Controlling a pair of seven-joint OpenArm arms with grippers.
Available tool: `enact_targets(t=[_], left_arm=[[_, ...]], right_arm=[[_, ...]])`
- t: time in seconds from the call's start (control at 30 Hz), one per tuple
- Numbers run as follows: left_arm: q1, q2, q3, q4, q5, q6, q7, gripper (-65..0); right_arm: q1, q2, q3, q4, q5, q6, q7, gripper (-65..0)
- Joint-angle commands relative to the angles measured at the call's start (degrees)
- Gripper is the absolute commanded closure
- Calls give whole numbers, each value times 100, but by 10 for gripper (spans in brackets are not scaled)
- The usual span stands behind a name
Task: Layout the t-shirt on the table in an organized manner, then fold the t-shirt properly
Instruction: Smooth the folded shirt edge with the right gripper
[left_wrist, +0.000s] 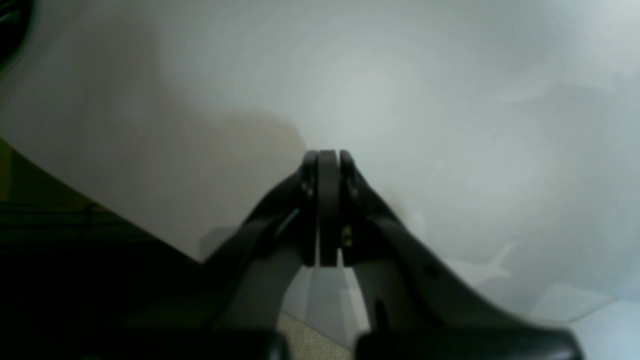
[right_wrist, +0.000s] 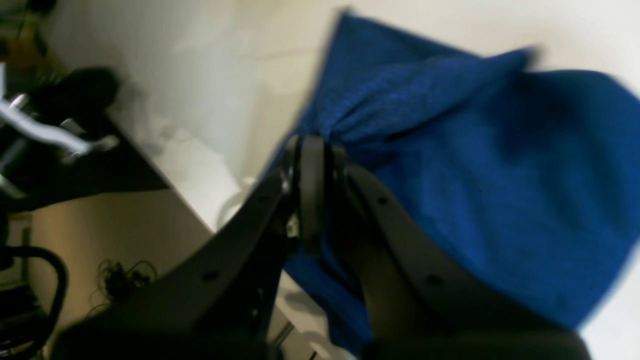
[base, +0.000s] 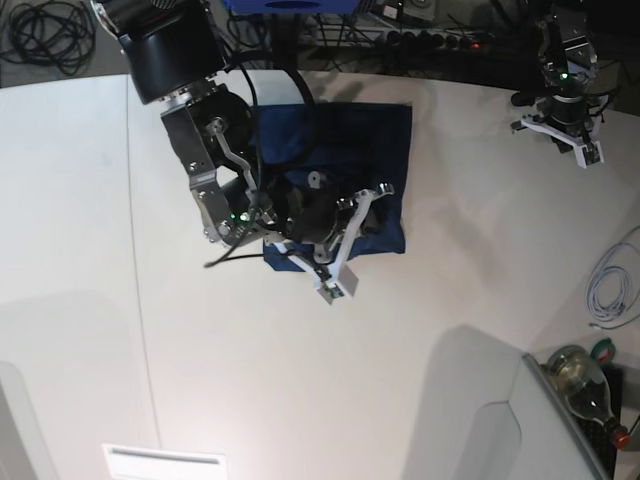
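Between its tight-shut fingers the right hand pinches the shirt, so lift slowly and smooth it flat on the bench; left hand is closed, empty.

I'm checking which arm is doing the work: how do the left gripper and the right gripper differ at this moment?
The right gripper has its jaws shut on a bunched fold of the t-shirt; the left gripper is shut on nothing.

The right gripper works over the shirt near the table's middle; the left gripper hangs far from the shirt, by the table's edge, with only bare tabletop under it.

Both are dark two-fingered grippers with their jaws closed.
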Motion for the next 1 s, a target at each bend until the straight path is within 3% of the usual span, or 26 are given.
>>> enact_targets(t=[0.0,0.1,0.23,0.43,0.5,0.53,0.63,0.67,0.7,0.87,0.97], left_arm=[[10,-84,-32,75,37,24,-115,0],[19,-84,-23,75,37,24,-115,0],[19,-84,-14,75,37,24,-115,0],[19,-75,-14,58,37,24,-115,0],[19,-75,-14,-92,37,24,-115,0],[1,-84,-14,-179,45,24,-115,0],[-34,-102,-23,-443,45,24,-123,0],[-34,-102,-40,-487,45,24,-141,0],[-34,-102,-58,-505,45,24,-141,0],[19,-102,-76,-461,19,24,-158,0],[19,-111,-76,-461,28,24,-158,0]], right_arm=[[205,-54,-101,1,87,47,132,0],[363,-62,-417,-131,87,21,211,0],[583,-71,-839,-272,87,-384,554,0],[1005,-89,-1332,-993,87,-410,1249,-14],[1022,-89,-1332,-1045,87,-410,1451,-101],[1022,-89,-1341,-993,87,-410,1433,-182],[978,-62,-1323,-615,87,-410,1020,-414],[925,-45,-1305,-395,87,-410,836,-449],[820,25,-1297,-105,69,-410,669,-446],[-253,571,-382,1829,60,-419,-52,-303],[-824,667,172,2278,51,-621,-237,-329]])
